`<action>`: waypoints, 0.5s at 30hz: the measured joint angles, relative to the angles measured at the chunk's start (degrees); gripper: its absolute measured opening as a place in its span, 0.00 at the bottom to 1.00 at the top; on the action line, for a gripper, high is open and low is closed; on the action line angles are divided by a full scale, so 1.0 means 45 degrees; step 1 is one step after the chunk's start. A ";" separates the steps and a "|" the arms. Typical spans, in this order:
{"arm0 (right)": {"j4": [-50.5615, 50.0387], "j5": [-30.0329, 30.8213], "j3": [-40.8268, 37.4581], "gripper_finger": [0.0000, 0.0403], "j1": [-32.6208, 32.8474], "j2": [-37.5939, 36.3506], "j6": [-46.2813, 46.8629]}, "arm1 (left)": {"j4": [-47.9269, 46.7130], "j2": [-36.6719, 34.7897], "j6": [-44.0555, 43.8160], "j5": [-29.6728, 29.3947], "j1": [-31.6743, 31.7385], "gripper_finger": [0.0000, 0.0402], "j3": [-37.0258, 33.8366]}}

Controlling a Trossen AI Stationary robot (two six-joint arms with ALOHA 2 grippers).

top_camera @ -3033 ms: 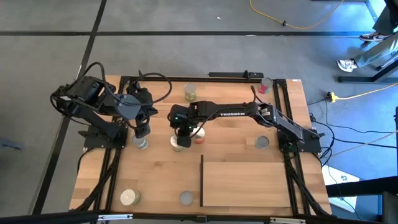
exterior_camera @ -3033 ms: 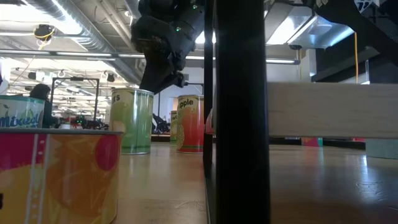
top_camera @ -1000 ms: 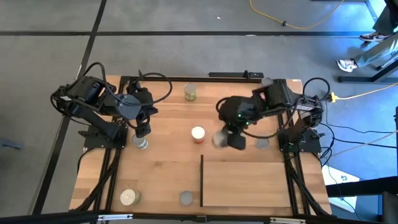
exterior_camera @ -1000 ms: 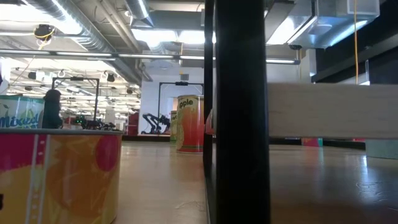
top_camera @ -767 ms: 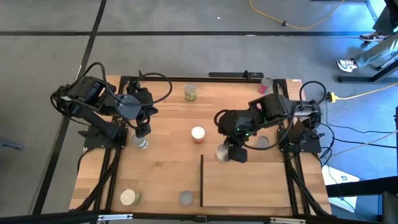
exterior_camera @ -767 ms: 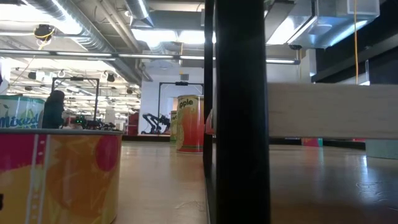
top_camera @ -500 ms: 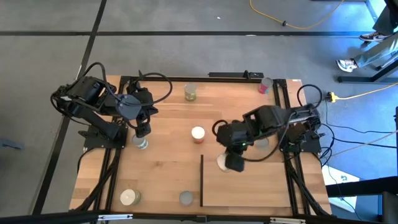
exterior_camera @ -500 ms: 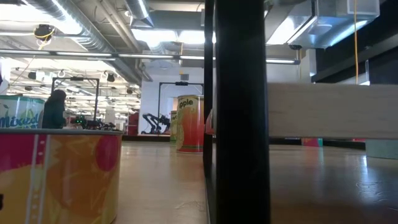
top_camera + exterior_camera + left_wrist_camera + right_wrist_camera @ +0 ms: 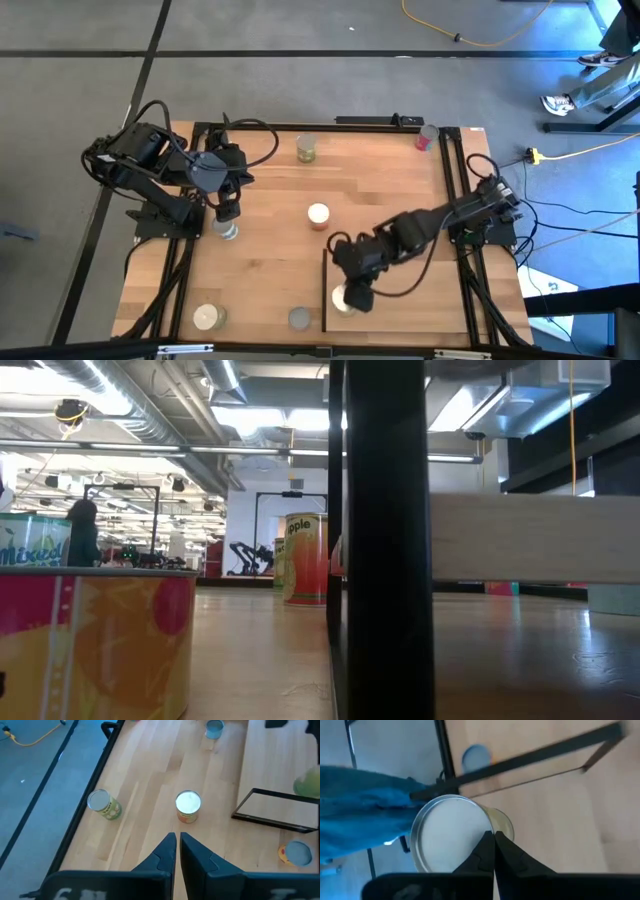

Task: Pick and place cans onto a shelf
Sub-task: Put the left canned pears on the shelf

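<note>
The right arm has swung down and across the table since half a second ago: its right gripper (image 9: 352,296), then over the upper left corner of the shelf (image 9: 420,295), now hangs over the shelf's lower left corner, just inside the black strip (image 9: 324,290). It carries the white-topped can (image 9: 342,299) with it; three seconds back that can stood beside the cream-topped can (image 9: 318,214) in the middle of the table. In the right wrist view the fingers (image 9: 485,851) stand pressed together over the can's lid (image 9: 451,832), so the jaws look fully closed, yet how they hold the can is hidden beneath the lid's rim. The can hangs above the shelf.

The left arm stays where it was at the table's left side, its left gripper (image 9: 228,212) above a silver-topped can (image 9: 227,231), fingers (image 9: 167,854) all but touching with only a thin slit between, and nothing in them.

The other cans lie unchanged: a green one (image 9: 306,148) at the far edge, a red one (image 9: 427,137) at the far right corner, a cream-topped one (image 9: 206,318) and a grey one (image 9: 298,319) near the front edge. The grey can seen earlier by the right arm's base is now covered by the arm.

The low view shows neither gripper; a black post (image 9: 382,540) blocks its middle, and the shelf's edge shows pale to the right
</note>
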 joint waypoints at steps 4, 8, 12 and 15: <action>0.0484 -0.0033 -0.0772 0.00 0.0446 0.0000 0.0119 | -0.0001 0.0000 0.0000 0.0008 0.0000 0.04 -0.0010; 0.1391 0.0501 -0.1590 0.00 0.0782 -0.0009 0.0212 | -0.0001 0.0000 -0.0011 0.0018 0.0000 0.04 -0.0010; 0.2306 0.0682 -0.2396 0.00 0.0863 -0.0005 0.0296 | 0.0004 0.0000 -0.0017 0.0018 0.0000 0.04 -0.0010; 0.2853 0.1000 -0.2914 0.00 0.0866 -0.0001 0.0242 | -0.0001 0.0000 -0.0019 0.0018 0.0000 0.04 -0.0010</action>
